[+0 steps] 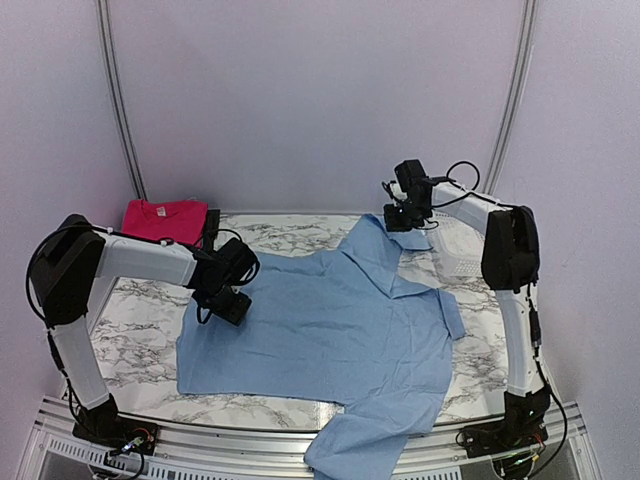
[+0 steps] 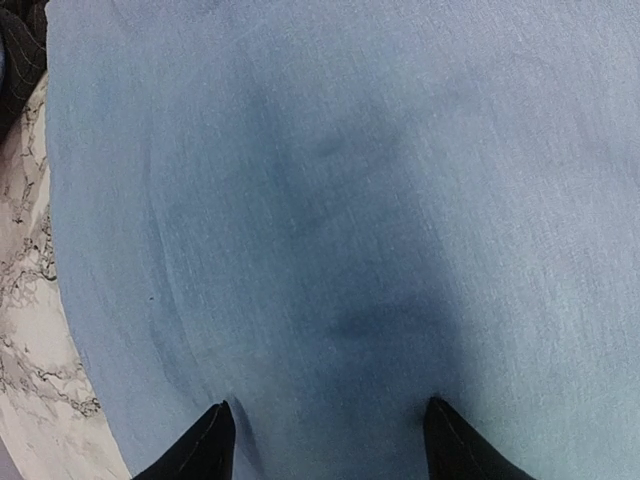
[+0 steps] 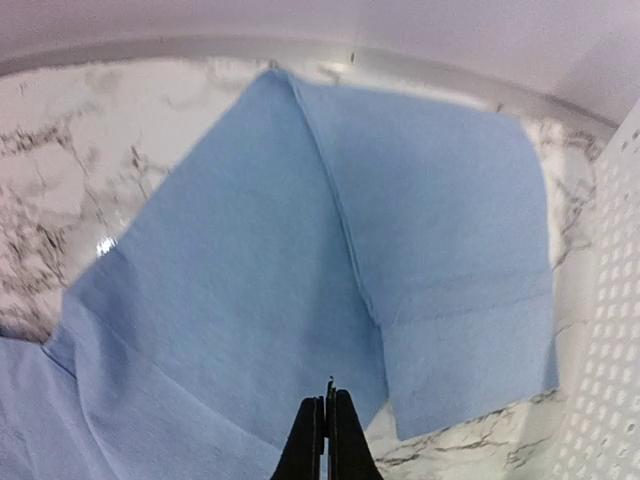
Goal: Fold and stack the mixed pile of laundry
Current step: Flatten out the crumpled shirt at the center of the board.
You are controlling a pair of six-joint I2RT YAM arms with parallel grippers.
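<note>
A light blue collared shirt point(image 1: 330, 330) lies spread flat across the marble table point(image 1: 140, 340), one sleeve hanging over the near edge. My left gripper point(image 1: 228, 305) is low over the shirt's left part, open, its fingertips point(image 2: 215, 425) just above the cloth point(image 2: 350, 200) with nothing between them. My right gripper point(image 1: 405, 220) hovers above the shirt's far right corner, shut with nothing visibly in it point(image 3: 328, 388). Below it a folded-over blue flap point(image 3: 440, 220) lies smooth. A folded pink-red T-shirt point(image 1: 160, 218) sits at the back left.
A white slatted basket point(image 1: 455, 252) stands at the back right, beside my right gripper point(image 3: 615, 330). A dark striped thing point(image 2: 20, 50) lies by the blue shirt's back left corner. White walls close the table behind and at the sides.
</note>
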